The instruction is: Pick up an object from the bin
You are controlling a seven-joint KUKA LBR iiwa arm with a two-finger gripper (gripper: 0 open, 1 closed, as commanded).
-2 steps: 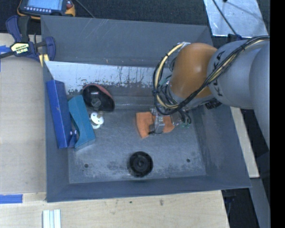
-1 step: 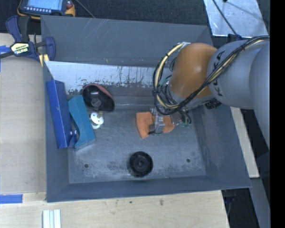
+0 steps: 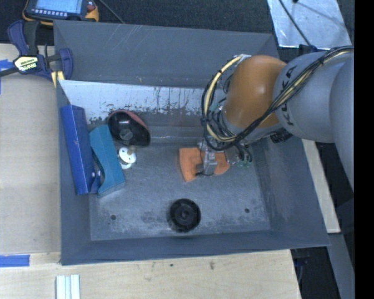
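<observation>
The arm reaches in from the right, and its end effector (image 3: 207, 164) is down on an orange, sponge-like block (image 3: 189, 164) lying about mid-floor in the grey bin (image 3: 174, 101), slightly right of centre. Orange shows on both sides of the end effector. Whether it is released or clenched on the block cannot be told.

Near the front wall lies a black round disc (image 3: 184, 215). At the left, a teal box (image 3: 107, 162) leans beside a dark blue flat bar (image 3: 73, 149). A small white piece (image 3: 126, 158) is just to the right of the box, and a black-and-red item (image 3: 129, 128) lies farther back.
</observation>
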